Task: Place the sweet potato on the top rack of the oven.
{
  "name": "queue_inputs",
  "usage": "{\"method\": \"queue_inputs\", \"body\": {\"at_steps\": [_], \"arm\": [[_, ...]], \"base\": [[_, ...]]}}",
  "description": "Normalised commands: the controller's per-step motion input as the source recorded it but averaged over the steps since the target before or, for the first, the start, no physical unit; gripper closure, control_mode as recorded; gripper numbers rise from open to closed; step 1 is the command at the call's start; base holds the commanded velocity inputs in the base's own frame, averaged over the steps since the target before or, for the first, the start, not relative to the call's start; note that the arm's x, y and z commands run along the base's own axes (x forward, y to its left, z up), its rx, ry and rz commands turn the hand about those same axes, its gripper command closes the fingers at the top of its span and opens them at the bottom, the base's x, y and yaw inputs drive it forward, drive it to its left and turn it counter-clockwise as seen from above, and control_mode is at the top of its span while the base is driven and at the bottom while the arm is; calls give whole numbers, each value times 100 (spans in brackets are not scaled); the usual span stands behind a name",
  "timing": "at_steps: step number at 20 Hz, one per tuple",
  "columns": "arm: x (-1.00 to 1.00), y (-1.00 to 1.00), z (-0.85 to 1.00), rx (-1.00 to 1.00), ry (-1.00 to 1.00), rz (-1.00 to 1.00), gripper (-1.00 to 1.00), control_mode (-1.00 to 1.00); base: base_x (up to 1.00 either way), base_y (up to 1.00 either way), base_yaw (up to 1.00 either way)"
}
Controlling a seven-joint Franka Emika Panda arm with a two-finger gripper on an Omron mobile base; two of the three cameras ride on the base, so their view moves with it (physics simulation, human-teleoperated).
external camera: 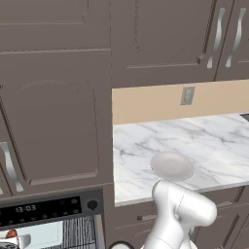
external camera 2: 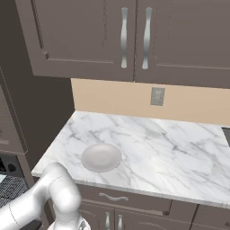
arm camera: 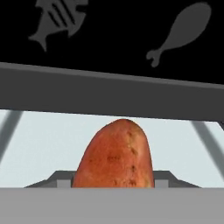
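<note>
One orange-brown oblong sweet potato (external camera: 10, 234) beside black-stripped oven (external camera: 46, 210) in left view, pale round plate (external camera 2: 101, 157) well apart in right, tuber (arm camera: 114, 156) apparently clamped between jaws in hand view, finger contact hidden; risk: snagging oven's grey bar ahead.

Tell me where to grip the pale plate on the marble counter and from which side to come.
Take the plate by its thin rim, probably on the edge nearest the counter's front, coming down from above. It lies flat, round and shallow, too wide to span, so one finger would go inside the rim and one outside. The space around it on the counter is free.
</note>
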Motion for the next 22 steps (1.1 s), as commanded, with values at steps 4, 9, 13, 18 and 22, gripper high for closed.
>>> {"method": "queue_inputs", "body": {"at_steps": [4,9,13,18,22], "arm": [[11,0,-31,0,0,0,100,-100],[8,0,-10,0,0,0,100,-100],[18,0,-5,0,0,0,100,-100],[15,0,0,0,0,0,100,-100],[1,0,-6,0,0,0,100,-100]], "base": [[0,0,0],[0,0,0],[0,0,0],[0,0,0],[0,0,0]]}}
